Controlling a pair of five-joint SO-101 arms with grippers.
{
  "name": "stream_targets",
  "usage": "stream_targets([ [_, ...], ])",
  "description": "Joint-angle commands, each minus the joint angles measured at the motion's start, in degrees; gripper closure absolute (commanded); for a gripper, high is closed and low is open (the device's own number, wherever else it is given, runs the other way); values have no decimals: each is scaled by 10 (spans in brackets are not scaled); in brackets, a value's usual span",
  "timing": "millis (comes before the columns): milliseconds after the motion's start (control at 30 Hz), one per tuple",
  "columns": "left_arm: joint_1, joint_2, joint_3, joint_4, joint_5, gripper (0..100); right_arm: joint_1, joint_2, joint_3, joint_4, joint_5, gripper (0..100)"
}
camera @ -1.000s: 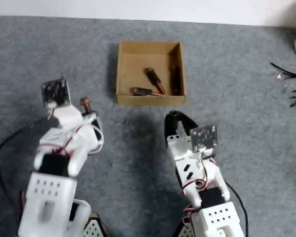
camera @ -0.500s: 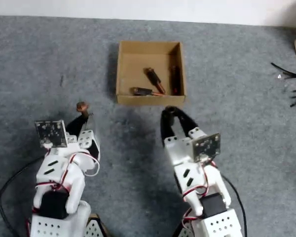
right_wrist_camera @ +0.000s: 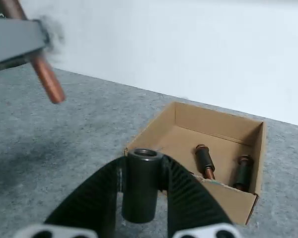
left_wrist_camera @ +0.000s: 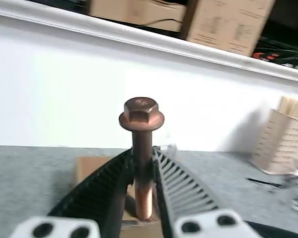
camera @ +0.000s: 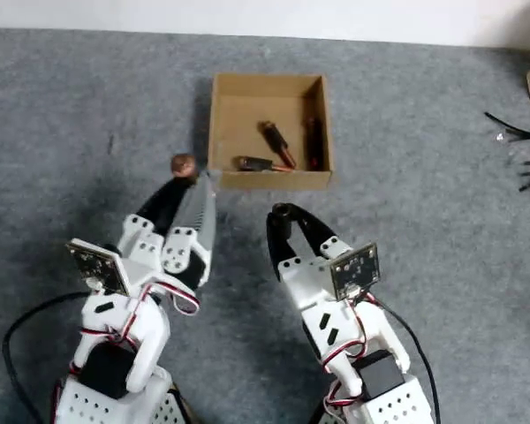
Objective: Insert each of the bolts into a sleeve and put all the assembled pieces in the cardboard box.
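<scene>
High view: perhaps three boxed pieces (camera: 278,144); left fingers (camera: 162,204) around bolt (camera: 183,164), right fingers (camera: 314,231) around sleeve (right_wrist_camera: 141,184).

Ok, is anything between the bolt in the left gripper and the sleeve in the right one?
Nothing visible. The bolt held in the left gripper and the sleeve, open end up in the right gripper, have only bare carpet showing between them.

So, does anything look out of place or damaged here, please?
Nothing stands out: the left gripper holds a bolt, the right gripper a sleeve, and three assembled pieces lie in the box.
</scene>
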Motion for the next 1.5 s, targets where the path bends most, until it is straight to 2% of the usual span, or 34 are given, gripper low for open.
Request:
stream_targets([
  [0, 17, -8, -5, -18, 86, 996, -8, -10, 47, 1, 5, 994],
  [100, 9, -7, -5, -18, 186, 996, -9, -10, 47, 1, 5, 994],
  [200, 15, -7, -6, -18, 223, 996, -25, -9, 47, 1, 11, 994],
  [400, 59, -7, 17, -30, 221, 996, -78, -9, 47, 29, 103, 994],
  [633, 84, -11, 59, -30, 168, 996, -71, -9, 46, 29, 103, 994],
  [1233, 122, -11, 63, -25, 166, 996, -72, -9, 47, 27, 105, 994],
  [1467, 123, -11, 59, 7, 166, 996, -69, -9, 47, 29, 106, 994],
])
